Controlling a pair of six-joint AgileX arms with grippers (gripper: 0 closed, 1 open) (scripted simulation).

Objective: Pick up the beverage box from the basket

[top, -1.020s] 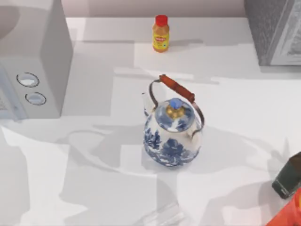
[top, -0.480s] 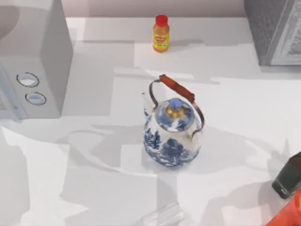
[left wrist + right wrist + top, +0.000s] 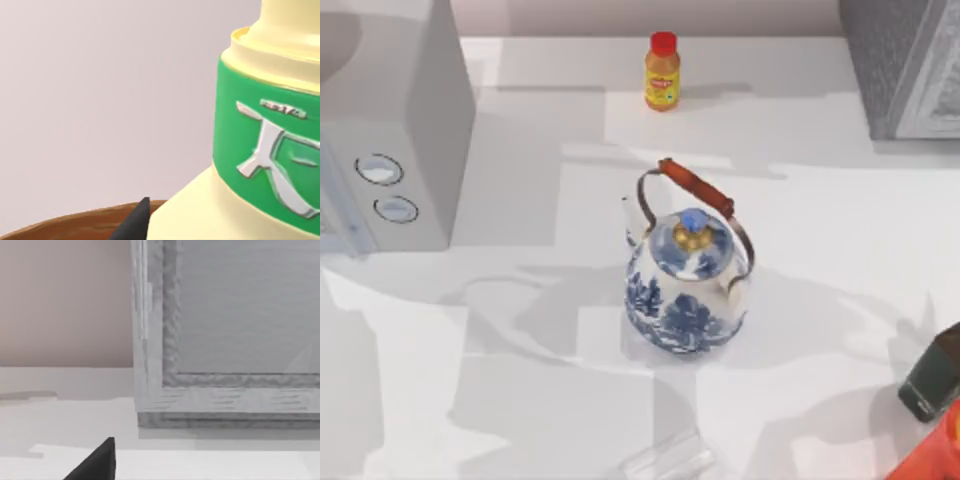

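Observation:
The beverage box (image 3: 240, 150) stands very close in the left wrist view: a pale yellow body with a green band and a silver emblem, narrowing to a neck at its upper end. It stands in front of the brown rim of the basket (image 3: 65, 225). A dark tip of my left gripper (image 3: 136, 222) shows right beside the box's base; whether it touches the box I cannot tell. A dark box-like object is at the table's right front edge, and my right gripper's dark tip (image 3: 97, 462) hangs above bare white tabletop.
A blue-and-white teapot (image 3: 686, 285) with a brown handle stands mid-table. An orange bottle with a red cap (image 3: 662, 72) is at the back. A grey appliance (image 3: 395, 130) fills the left, a grey cabinet (image 3: 905, 65) the back right. A red-orange shape (image 3: 932, 455) sits at the front right corner.

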